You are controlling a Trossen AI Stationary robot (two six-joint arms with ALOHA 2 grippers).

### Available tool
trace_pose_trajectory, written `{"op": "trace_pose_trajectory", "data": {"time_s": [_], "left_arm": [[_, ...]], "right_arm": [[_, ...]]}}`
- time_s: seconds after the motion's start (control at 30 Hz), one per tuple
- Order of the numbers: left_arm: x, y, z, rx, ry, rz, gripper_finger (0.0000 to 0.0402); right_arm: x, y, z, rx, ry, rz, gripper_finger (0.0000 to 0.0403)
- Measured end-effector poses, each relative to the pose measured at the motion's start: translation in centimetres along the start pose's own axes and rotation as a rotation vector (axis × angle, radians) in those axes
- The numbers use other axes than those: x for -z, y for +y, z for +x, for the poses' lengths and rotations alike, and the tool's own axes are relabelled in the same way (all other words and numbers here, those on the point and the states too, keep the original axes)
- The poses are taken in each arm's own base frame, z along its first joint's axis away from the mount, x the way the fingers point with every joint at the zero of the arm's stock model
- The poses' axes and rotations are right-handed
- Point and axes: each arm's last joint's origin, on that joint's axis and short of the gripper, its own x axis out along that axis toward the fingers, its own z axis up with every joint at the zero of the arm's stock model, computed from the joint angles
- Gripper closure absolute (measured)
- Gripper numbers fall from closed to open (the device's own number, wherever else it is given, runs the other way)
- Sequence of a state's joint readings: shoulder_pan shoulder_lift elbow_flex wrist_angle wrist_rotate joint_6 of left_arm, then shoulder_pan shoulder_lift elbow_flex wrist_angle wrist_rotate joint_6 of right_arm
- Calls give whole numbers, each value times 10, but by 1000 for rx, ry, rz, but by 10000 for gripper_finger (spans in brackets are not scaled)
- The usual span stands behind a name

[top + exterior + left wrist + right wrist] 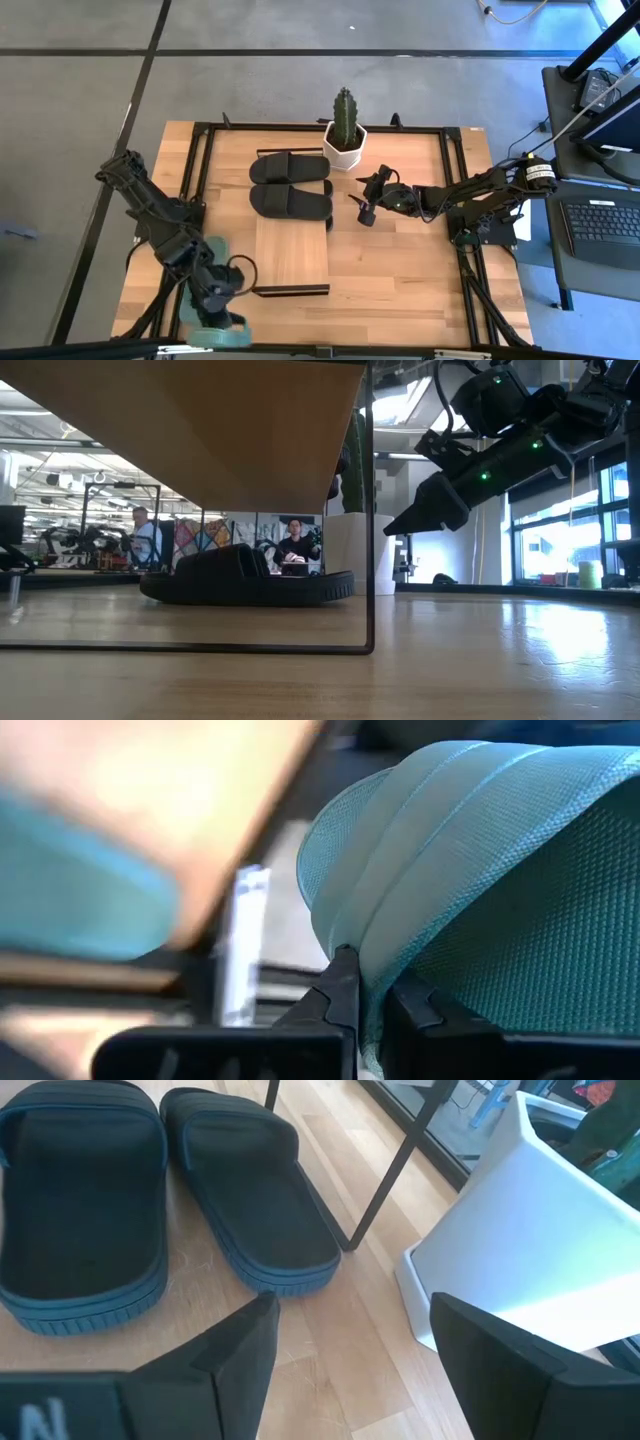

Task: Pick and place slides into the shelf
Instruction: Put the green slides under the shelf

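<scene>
So the left gripper (pixel 222 300) is down at the near-left corner of the light wooden tabletop (pixel 400 270), and its two dark fingers (pixel 335 990) are pinched tight on the rim of a muted green mesh-textured slide sandal (pixel 480 890). Grabbing it by the thin edge makes sense, since the sole is probably too wide for those jaws to span. In the high view the green slide (pixel 215 335) hangs right at the table's front edge, just beside the near end of the low rack with the pale plank top and thin black frame (pixel 291 255). It looks like the sandal is in mid-carry and not yet on the shelf.

A pair of black open-toe slides with wide straps (pixel 290 185) sits side by side at the far end of the shelf frame, touching along their long sides, soles down. The low view shows another black slide (pixel 245 582) resting on the table, under the level of the plank. Tidy and parallel, so they read as already placed.

The right gripper (pixel 368 205) hovers above the table just right of the black pair, its fingers spread apart with nothing between them. It is close to the white angular pot (pixel 345 145) holding a green cactus (pixel 344 115). It's probably just waiting there, clear of the left arm.

No brand marks or labels on the slides can be made out. There's a bit of white lettering on the right wrist's own body, too cropped to read.
</scene>
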State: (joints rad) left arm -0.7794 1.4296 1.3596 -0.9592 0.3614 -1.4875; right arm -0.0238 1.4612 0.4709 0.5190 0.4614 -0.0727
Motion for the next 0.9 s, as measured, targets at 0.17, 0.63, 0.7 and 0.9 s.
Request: {"op": "trace_pose_trajectory", "data": {"time_s": [0.17,0.63,0.7,0.9], "left_arm": [[-9,-20,-5,211,-63,61,397],[-57,-42,-36,420,-489,644,398],[-69,-39,-43,382,-554,742,398],[-99,-37,-66,336,-772,1069,398]], "right_arm": [[0,0,0,-2,0,-14,144],[3,3,0,-91,27,-27,144],[3,4,0,-120,25,-26,144],[3,5,-1,-156,22,-26,144]]}}
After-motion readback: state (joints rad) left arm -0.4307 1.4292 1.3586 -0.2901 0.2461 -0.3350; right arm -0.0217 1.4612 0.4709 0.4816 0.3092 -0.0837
